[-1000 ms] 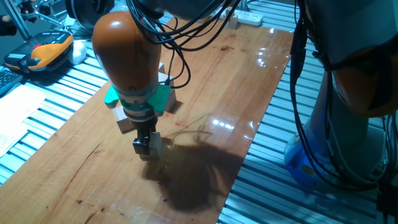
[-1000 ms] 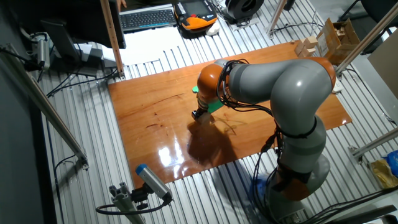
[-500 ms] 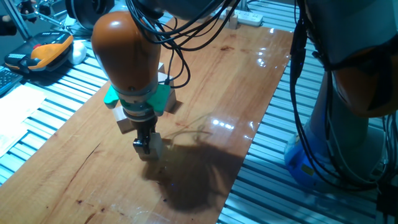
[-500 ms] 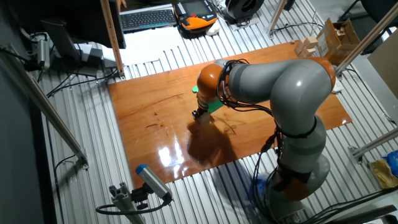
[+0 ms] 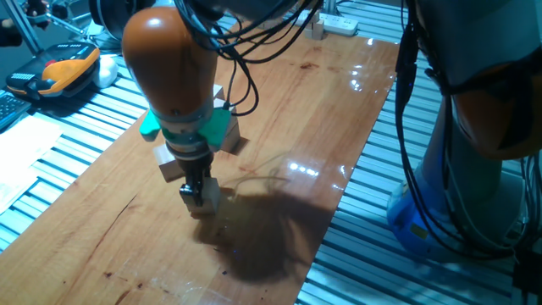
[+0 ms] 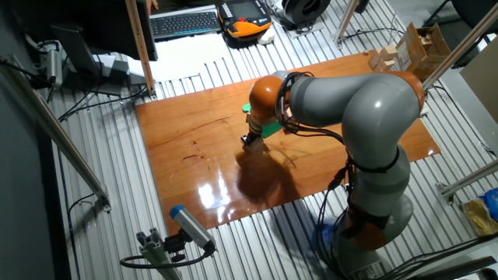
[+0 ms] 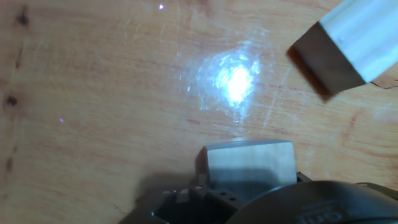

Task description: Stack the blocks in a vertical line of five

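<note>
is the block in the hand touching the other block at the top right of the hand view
Apart. The hand view shows bare table between the held block and the other block, with no contact anywhere along their edges.

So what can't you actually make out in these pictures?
- How many blocks: one fixed view shows blocks only partly, behind the arm.
- The other fixed view: blocks too small, under the arm.
- Hand view: second block cut off by the edge.
- Grip: gripper at a block, fingers partly hidden.

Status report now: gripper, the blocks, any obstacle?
Gripper low over the table, shut on one block. Second block lies apart, unstacked. No stack visible. Nothing in the way.
</note>
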